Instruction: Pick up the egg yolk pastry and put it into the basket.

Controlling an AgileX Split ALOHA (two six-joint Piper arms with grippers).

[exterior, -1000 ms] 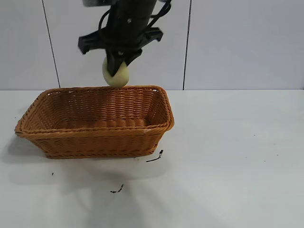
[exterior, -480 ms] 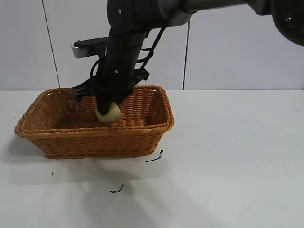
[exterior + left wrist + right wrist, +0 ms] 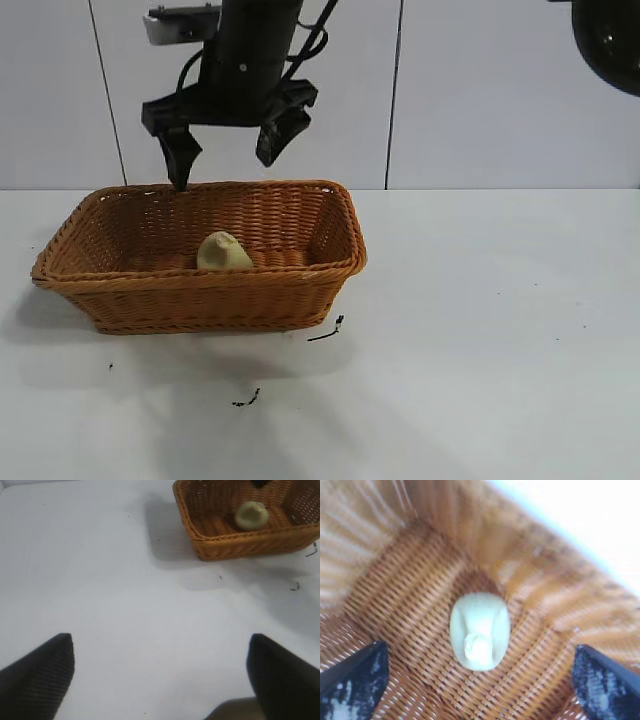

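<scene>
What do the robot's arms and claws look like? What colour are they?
The right arm is black, with loose black cables looping beside it and a small grey-white box near its top. Its right gripper has two chunky black fingers on a wide black bar. The left gripper shows only two dark tips with a fine ribbed texture. No writing is visible.
</scene>
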